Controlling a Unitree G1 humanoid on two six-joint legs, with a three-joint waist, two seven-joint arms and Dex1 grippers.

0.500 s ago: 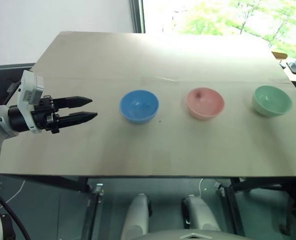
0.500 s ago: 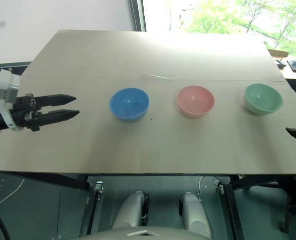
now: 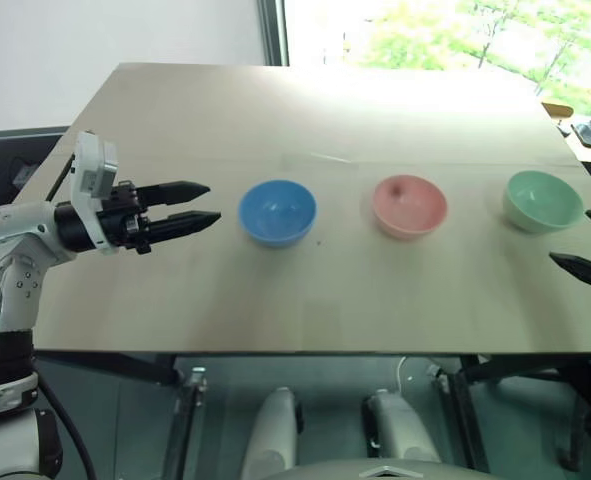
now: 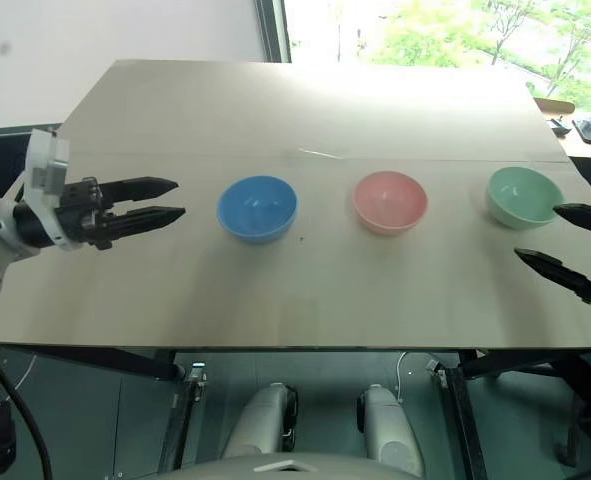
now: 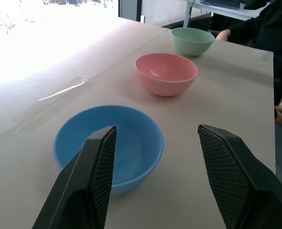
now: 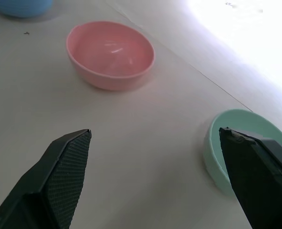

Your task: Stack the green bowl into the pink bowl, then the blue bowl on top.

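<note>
The left claw [image 4: 180, 199] hangs well above the table [image 4: 305, 100] at its left side, its two black fingers apart with nothing between them, pointing level toward the blue bowl [image 4: 258, 208]. That bowl sits upright a short way past the fingertips, not touched; in the left wrist view it lies between and beyond the two fingers [image 5: 95, 176].

The right claw [image 4: 545, 238] reaches in from the table's right edge with its fingers spread wide and empty. Its farther finger lies just beside the green bowl's [image 4: 524, 197] right rim; whether it touches I cannot tell. The nearer finger hangs over bare table in front of that bowl.

The three bowls stand upright and empty in a row across the table, well apart from one another: blue on the left, the pink bowl [image 4: 390, 201] in the middle, green on the right. None is stacked yet. A strip of clear tape [image 5: 62, 90] lies flat on the table behind the blue bowl.
</note>
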